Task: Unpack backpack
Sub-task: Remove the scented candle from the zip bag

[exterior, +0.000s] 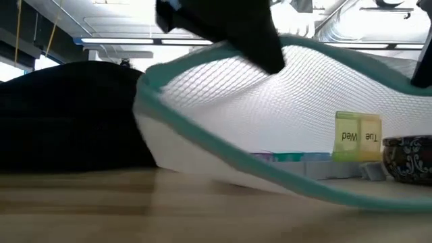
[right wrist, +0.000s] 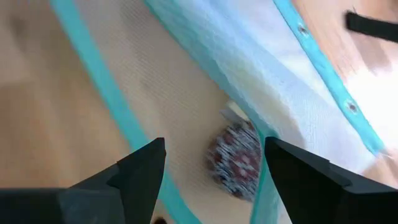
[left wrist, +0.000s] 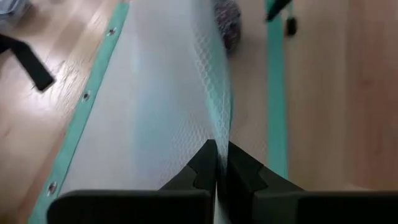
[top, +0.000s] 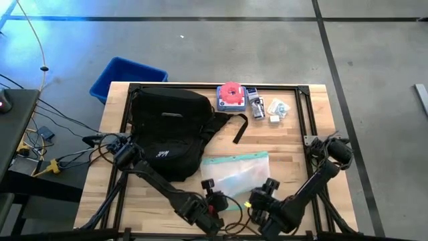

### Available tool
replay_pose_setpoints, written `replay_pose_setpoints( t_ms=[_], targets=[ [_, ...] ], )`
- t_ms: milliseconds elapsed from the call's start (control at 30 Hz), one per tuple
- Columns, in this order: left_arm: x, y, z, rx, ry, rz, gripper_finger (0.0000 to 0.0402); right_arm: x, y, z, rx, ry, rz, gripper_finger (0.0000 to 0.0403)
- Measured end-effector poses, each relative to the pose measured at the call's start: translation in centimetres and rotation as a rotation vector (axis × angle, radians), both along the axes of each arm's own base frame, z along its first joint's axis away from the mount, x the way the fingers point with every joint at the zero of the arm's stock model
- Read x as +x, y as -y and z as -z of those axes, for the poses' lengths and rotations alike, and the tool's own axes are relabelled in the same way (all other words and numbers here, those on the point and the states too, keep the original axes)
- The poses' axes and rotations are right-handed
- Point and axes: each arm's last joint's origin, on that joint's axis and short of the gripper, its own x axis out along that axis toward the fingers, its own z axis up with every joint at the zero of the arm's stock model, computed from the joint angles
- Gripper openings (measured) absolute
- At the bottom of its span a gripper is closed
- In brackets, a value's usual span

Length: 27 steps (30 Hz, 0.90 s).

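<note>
One black backpack (top: 170, 130) slumps (left gripper (left wrist: 216, 163) pinching mesh pouch (top: 235, 173), right gripper (right wrist: 214, 163) apart).

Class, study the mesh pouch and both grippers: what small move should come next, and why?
Probably the right gripper should ease forward and close on the patterned item ahead of its open fingers, because the left gripper is shut on the mesh pouch, holding its mouth up.

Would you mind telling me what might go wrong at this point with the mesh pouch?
The left gripper pinches only a thin fold of the teal-edged white mesh pouch, so it may slip free. The open right gripper hangs over a small patterned object inside and may catch mesh instead.
</note>
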Motion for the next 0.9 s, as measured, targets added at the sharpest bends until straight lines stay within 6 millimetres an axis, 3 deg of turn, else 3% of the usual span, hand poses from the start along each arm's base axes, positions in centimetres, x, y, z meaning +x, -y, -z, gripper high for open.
replay_pose_setpoints(
  t_ms=[400, 667, 900],
  targets=[
    [0.6, 0.2, -0.3, -0.012, 0.023, 0.055, 0.0, 0.9, 3.9, 2.3, -0.063, -0.211, 0.009, 0.0266],
    [0.6, 0.1, -0.3, 0.003, 0.019, 0.063, 0.0, 3.0, 6.5, 2.5, 0.008, -0.335, -0.01, 0.0346],
    [0.5, 0.3, -0.3, 0.002, 0.015, 0.071, 0.0, 5.2, 5.4, 2.5, 0.211, -0.242, -0.172, 0.0364]
  ],
)
